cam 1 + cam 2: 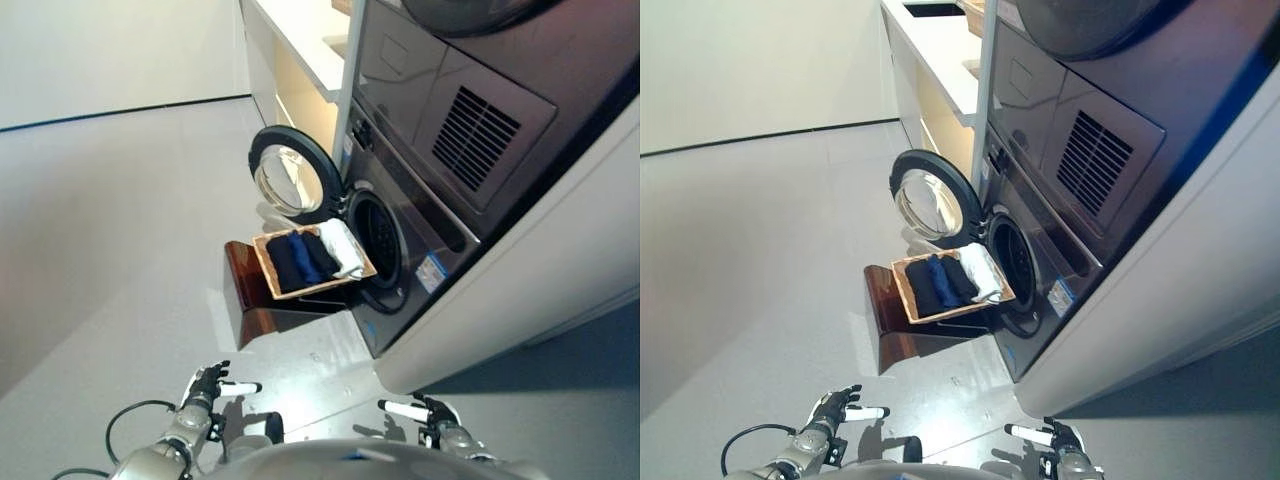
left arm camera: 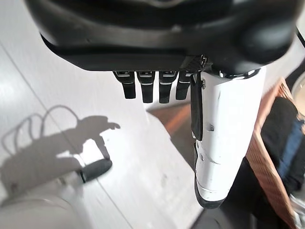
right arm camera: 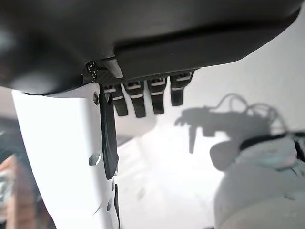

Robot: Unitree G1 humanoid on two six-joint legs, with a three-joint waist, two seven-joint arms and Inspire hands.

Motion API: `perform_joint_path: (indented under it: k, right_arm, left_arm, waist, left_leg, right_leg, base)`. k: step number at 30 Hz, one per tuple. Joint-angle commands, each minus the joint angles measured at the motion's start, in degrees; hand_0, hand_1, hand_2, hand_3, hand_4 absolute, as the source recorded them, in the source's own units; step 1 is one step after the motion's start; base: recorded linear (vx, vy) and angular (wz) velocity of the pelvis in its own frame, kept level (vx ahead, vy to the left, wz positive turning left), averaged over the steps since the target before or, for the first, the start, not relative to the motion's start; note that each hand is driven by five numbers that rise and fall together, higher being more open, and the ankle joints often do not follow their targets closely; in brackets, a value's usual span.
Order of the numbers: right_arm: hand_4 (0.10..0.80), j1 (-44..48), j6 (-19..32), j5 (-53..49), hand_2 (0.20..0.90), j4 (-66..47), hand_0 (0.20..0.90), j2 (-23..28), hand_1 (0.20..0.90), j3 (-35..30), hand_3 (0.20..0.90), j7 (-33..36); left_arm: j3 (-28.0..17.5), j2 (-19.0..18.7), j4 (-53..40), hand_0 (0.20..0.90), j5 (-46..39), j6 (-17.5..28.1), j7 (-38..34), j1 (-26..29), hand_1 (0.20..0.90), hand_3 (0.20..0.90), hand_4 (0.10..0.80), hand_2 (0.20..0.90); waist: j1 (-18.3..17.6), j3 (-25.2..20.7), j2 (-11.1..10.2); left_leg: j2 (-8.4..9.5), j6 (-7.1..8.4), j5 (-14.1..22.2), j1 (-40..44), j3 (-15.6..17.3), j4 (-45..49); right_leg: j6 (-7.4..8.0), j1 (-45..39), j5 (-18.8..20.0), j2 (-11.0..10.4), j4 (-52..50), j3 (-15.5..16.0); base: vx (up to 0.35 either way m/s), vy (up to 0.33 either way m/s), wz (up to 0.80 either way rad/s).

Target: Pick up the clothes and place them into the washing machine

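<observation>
Dark and white clothes (image 1: 312, 254) lie in a wicker basket (image 1: 268, 266) on a brown stand (image 1: 246, 292), just before the washing machine (image 1: 410, 225) with its door (image 1: 288, 178) open. Left hand (image 1: 208, 384) and right hand (image 1: 432, 410) hang low, well apart from the basket, fingers relaxed, holding nothing.

open floor (image 1: 120, 250) ahead, basket (image 1: 268, 268) fronting drum opening (image 1: 375, 240), door (image 1: 292, 180) swung aside

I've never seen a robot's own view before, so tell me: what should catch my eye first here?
Probably the washing machine on the right, its round door swung wide open. Right in front of its opening sits a wicker basket on a brown stand, holding dark blue clothes and a white one. At the bottom, the left hand and right hand hang empty over the floor, fingers relaxed.
</observation>
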State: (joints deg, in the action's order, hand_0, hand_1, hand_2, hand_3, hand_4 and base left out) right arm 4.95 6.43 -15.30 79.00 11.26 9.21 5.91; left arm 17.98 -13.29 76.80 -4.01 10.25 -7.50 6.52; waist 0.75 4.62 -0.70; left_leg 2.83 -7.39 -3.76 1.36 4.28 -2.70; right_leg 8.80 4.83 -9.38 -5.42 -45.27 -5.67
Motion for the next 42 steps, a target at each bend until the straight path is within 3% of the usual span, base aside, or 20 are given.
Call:
perform_joint_path:
  k: [1, 2, 3, 5, 7, 8, 11, 15, 18, 19, 21, 23, 25, 28, 32, 34, 37, 39, 42]
  right_arm:
    - [0.800, 1.40, 2.53, -2.13, 0.900, -0.58, 0.900, 3.61, 0.900, -0.71, 0.900, -0.28]
    - [0.800, 1.41, 2.53, -2.13, 0.900, -0.58, 0.900, 3.63, 0.900, -0.71, 0.900, -0.29]
    - [0.800, 1.43, 2.47, -2.27, 0.900, -0.49, 0.900, 3.74, 0.900, -0.88, 0.900, -0.43]
    - [0.800, 1.40, 2.42, -2.15, 0.900, -0.57, 0.900, 3.94, 0.900, -1.07, 0.900, -0.52]
    - [0.800, 1.22, 2.40, -1.82, 0.900, -0.67, 0.900, 4.03, 0.900, -1.08, 0.900, -0.64]
    - [0.800, 1.10, 2.36, -1.73, 0.900, -0.77, 0.900, 4.02, 0.900, -0.97, 0.900, -0.73]
    - [0.800, 0.56, 2.37, -2.04, 0.900, -0.37, 0.900, 3.42, 0.900, -0.53, 0.900, -1.04]
    - [0.800, -0.41, 2.73, -2.95, 0.900, -0.48, 0.900, 2.61, 0.900, 0.33, 0.900, -1.29]
    - [0.800, -0.21, 3.03, -3.45, 0.900, -0.77, 0.900, 2.72, 0.900, 0.79, 0.900, -1.17]
    - [0.800, 0.11, 3.10, -4.01, 0.900, -0.95, 0.900, 2.80, 0.900, 0.78, 0.900, -1.16]
    - [0.800, 0.61, 3.09, -4.26, 0.900, -1.29, 0.900, 2.98, 0.900, 0.92, 0.900, -1.38]
    - [0.800, 1.28, 2.89, -4.06, 0.900, -1.59, 0.900, 3.14, 0.900, 1.10, 0.900, -1.26]
    - [0.800, 1.74, 2.89, -4.24, 0.900, -1.61, 0.900, 3.16, 0.900, 1.40, 0.900, -1.15]
    - [0.800, 2.27, 3.12, -4.77, 0.900, -1.34, 0.900, 2.95, 0.900, 1.52, 0.900, -0.92]
    - [0.800, 2.14, 3.51, -4.95, 0.900, -1.00, 0.900, 3.07, 0.900, 1.65, 0.900, -0.52]
    - [0.800, 1.67, 3.46, -5.25, 0.900, -0.86, 0.900, 2.82, 0.900, 1.35, 0.900, -0.64]
    - [0.800, 1.19, 3.25, -5.04, 0.900, -0.18, 0.900, 2.58, 0.900, 0.93, 0.900, -0.88]
    - [0.800, 1.35, 3.17, -5.06, 0.900, 0.11, 0.900, 2.39, 0.900, 0.51, 0.900, -0.87]
    - [0.800, 1.99, 3.00, -5.58, 0.900, -0.35, 0.900, 2.36, 0.900, -0.45, 0.900, -1.04]
  left_arm:
    - [-1.84, -3.24, 0.00, 0.900, 1.39, 1.06, -0.22, 0.20, 0.900, 0.900, 0.800, 0.900]
    - [-1.85, -3.23, 0.00, 0.900, 1.39, 1.06, -0.22, 0.21, 0.900, 0.900, 0.800, 0.900]
    - [-2.00, -3.25, 0.34, 0.900, 1.41, 1.11, 0.00, 0.35, 0.900, 0.900, 0.800, 0.900]
    - [-2.09, -2.96, 0.62, 0.900, 1.45, 1.24, 0.46, 0.29, 0.900, 0.900, 0.800, 0.900]
    - [-1.73, -2.24, 0.79, 0.900, 2.05, 1.50, 0.73, 0.03, 0.900, 0.900, 0.800, 0.900]
    - [-1.42, -1.99, 0.70, 0.900, 2.52, 1.61, 0.78, 0.12, 0.900, 0.900, 0.800, 0.900]
    - [-0.92, -0.85, 0.97, 0.900, 2.72, 1.77, 0.90, 0.37, 0.900, 0.900, 0.800, 0.900]
    - [-0.48, 1.48, 0.16, 0.900, 0.81, 1.70, 0.92, -0.38, 0.900, 0.900, 0.800, 0.900]
    - [0.64, 1.85, -0.74, 0.900, 1.26, 2.06, 1.35, 0.05, 0.900, 0.900, 0.800, 0.900]
    - [0.80, 1.93, -1.11, 0.900, 1.00, 2.09, 1.18, 0.47, 0.900, 0.900, 0.800, 0.900]
    - [0.46, 1.74, -1.71, 0.900, 0.37, 2.21, 0.91, 0.51, 0.900, 0.900, 0.800, 0.900]
    - [-0.55, 1.62, -1.21, 0.900, -0.19, 2.25, 0.61, 0.11, 0.900, 0.900, 0.800, 0.900]
    - [-1.18, 1.41, -0.57, 0.900, -0.60, 2.12, 0.31, -0.25, 0.900, 0.900, 0.800, 0.900]
    - [-1.58, 1.18, 0.94, 0.900, -0.75, 2.00, -0.36, -0.55, 0.900, 0.900, 0.800, 0.900]
    - [-1.66, 1.67, 1.85, 0.900, -1.61, 1.87, -0.91, -1.03, 0.900, 0.900, 0.800, 0.900]
    - [-1.54, 1.94, 2.32, 0.900, -1.76, 1.88, -0.85, -1.30, 0.900, 0.900, 0.800, 0.900]
    - [-1.82, 2.10, 2.50, 0.900, -1.70, 2.01, -0.53, -1.98, 0.900, 0.900, 0.800, 0.900]
    - [-1.60, 1.79, 2.57, 0.900, -1.48, 2.09, -0.28, -1.96, 0.900, 0.900, 0.800, 0.900]
    - [-1.62, 0.73, 2.20, 0.900, -1.07, 2.04, -0.35, -1.65, 0.900, 0.900, 0.800, 0.900]
  waist:
    - [-1.54, 1.37, 1.93]
    - [-1.56, 1.28, 2.03]
    - [-2.00, 1.53, 2.03]
    - [-2.68, 1.83, 1.47]
    - [-3.39, 1.79, 0.19]
    - [-3.71, 1.73, -0.37]
    - [-4.12, 1.24, -1.47]
    - [-3.66, -0.85, -1.55]
    - [-3.72, -0.48, -2.04]
    - [-3.33, 0.41, -2.35]
    - [-2.25, 1.32, -2.95]
    - [-1.09, 1.58, -3.41]
    - [-0.34, 1.62, -3.91]
    - [0.51, 1.30, -3.58]
    - [1.75, 1.30, -1.48]
    - [1.60, 0.85, -0.72]
    - [1.99, -0.79, -0.48]
    - [2.00, -1.70, -0.82]
    - [2.62, -1.87, -1.12]
  left_leg:
    - [-2.77, 3.71, 4.11, -2.72, -1.29, 3.87]
    - [-2.87, 3.74, 4.06, -2.83, -1.32, 3.85]
    - [-2.58, 3.96, 4.74, -1.23, -1.75, 3.12]
    - [-1.83, 4.55, 6.28, 1.30, -2.55, 2.38]
    - [-0.52, 5.22, 8.49, 4.40, -3.31, 1.44]
    - [-0.15, 5.45, 9.23, 5.22, -3.76, 1.33]
    - [0.06, 6.00, 11.87, 7.13, -5.07, 2.67]
    - [-0.98, 7.59, 12.57, 6.81, -4.77, 7.53]
    - [-2.44, 10.74, 9.37, 1.77, -4.00, 22.25]
    - [-2.44, 11.62, 6.59, -1.25, -4.79, 28.34]
    - [-1.30, 11.72, 4.41, -4.23, -5.82, 35.26]
    - [-1.85, 11.08, 3.21, -8.01, -5.56, 36.96]
    - [-3.53, 10.08, 4.48, -10.10, -4.39, 33.30]
    - [-6.56, 9.77, 4.77, -10.31, -4.61, 19.59]
    - [-8.99, 11.60, -2.10, -10.33, -9.01, 3.38]
    - [-9.44, 12.31, -3.43, -10.21, -7.50, 0.39]
    - [-8.09, 11.43, -3.16, -8.25, -8.57, -0.59]
    - [-6.81, 10.83, -1.78, -7.13, -7.25, -0.02]
    - [-4.66, 8.60, 1.48, -7.44, -5.44, 3.69]
  right_leg:
    - [-2.68, 3.72, 14.55, 0.42, 9.54, 5.81]
    - [-2.72, 3.78, 14.68, 0.51, 9.68, 5.87]
    - [-3.35, 5.57, 11.80, 0.92, 13.87, 8.40]
    - [-3.64, 6.64, 10.49, 0.54, 23.20, 12.81]
    - [-3.24, 7.23, 13.34, 0.53, 36.71, 16.36]
    - [-2.98, 7.39, 14.49, 0.66, 40.07, 16.14]
    - [-3.68, 4.88, 15.98, 2.39, 44.07, 10.58]
    - [-5.48, 1.29, 15.14, 3.83, 45.03, 11.44]
    - [-7.42, -2.90, 13.70, 5.23, 47.62, 10.80]
    - [-8.16, -4.29, 13.41, 5.34, 48.04, 10.38]
    - [-9.03, -5.74, 13.09, 5.27, 48.31, 9.73]
    - [-9.33, -7.02, 12.50, 4.82, 48.57, 9.03]
    - [-9.11, -7.95, 11.77, 4.18, 48.69, 8.32]
    - [-8.18, -8.82, 10.18, 3.98, 48.76, 7.40]
    - [-7.37, -11.74, 7.70, 4.61, 49.67, 5.67]
    - [-6.75, -12.77, 6.53, 4.17, 49.70, 5.49]
    - [-5.61, -13.59, 5.87, 2.55, 48.96, 4.96]
    - [-4.35, -13.88, 5.57, 0.58, 47.94, 4.69]
    - [-2.35, -11.82, 5.39, -2.51, 40.13, 4.15]
  base:
    - [0.339, 0.204, -0.05]
    - [0.380, 0.139, -0.17]
    - [0.254, 0.030, -0.13]
    - [0.374, -0.006, 0.07]
    - [0.404, -0.072, 0.24]
    - [0.382, -0.082, 0.34]
    - [0.297, -0.112, 0.43]
    - [0.259, -0.122, 0.43]
    - [0.133, -0.132, 0.26]
    - [0.048, -0.118, 0.28]
    - [0.090, -0.078, -0.05]
    - [0.134, -0.018, -0.35]
    - [0.150, 0.033, -0.25]
    - [0.170, 0.100, -0.18]
    - [0.218, 0.160, -0.13]
    - [0.209, 0.192, -0.19]
    - [0.219, 0.221, -0.51]
    - [0.222, 0.254, -0.67]
    - [0.181, 0.264, -0.38]
